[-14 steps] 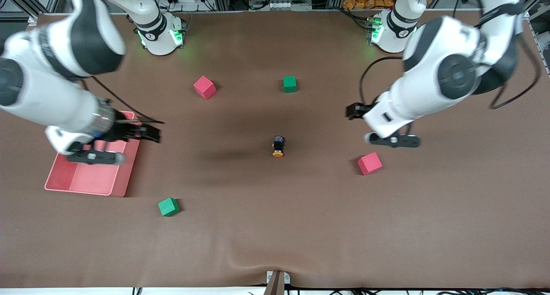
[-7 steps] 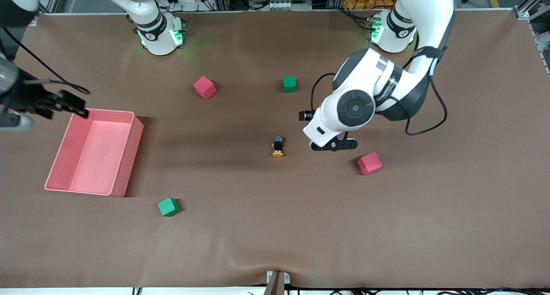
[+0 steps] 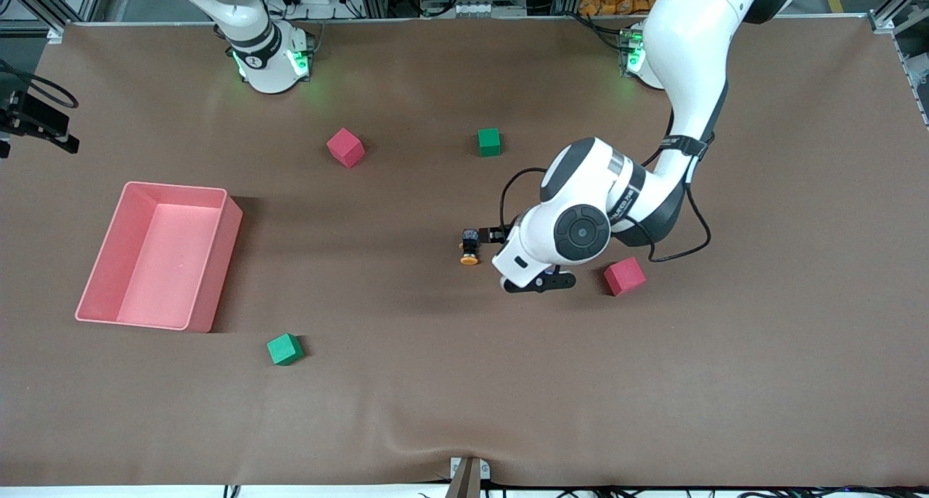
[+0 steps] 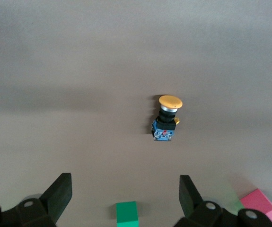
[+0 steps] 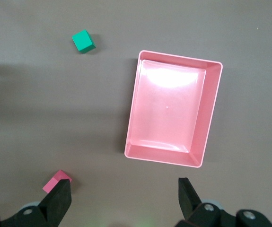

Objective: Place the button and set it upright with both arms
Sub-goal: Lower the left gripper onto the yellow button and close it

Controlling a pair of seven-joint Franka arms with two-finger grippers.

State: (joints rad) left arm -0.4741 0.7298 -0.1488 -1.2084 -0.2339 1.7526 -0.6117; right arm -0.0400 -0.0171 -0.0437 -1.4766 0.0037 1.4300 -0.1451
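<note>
The right gripper (image 5: 121, 201) hangs with fingers spread above the pink bin (image 3: 158, 255) at the right arm's end of the tabletop. The button (image 3: 469, 246) lies on its side mid-table, well clear of every edge, orange cap toward the front camera. The left gripper (image 4: 124, 198) hovers high above the table, fingers spread, holding nothing.

The button (image 3: 469, 245) lies between the tray (image 3: 210, 269) and a cube (image 3: 624, 276).
</note>
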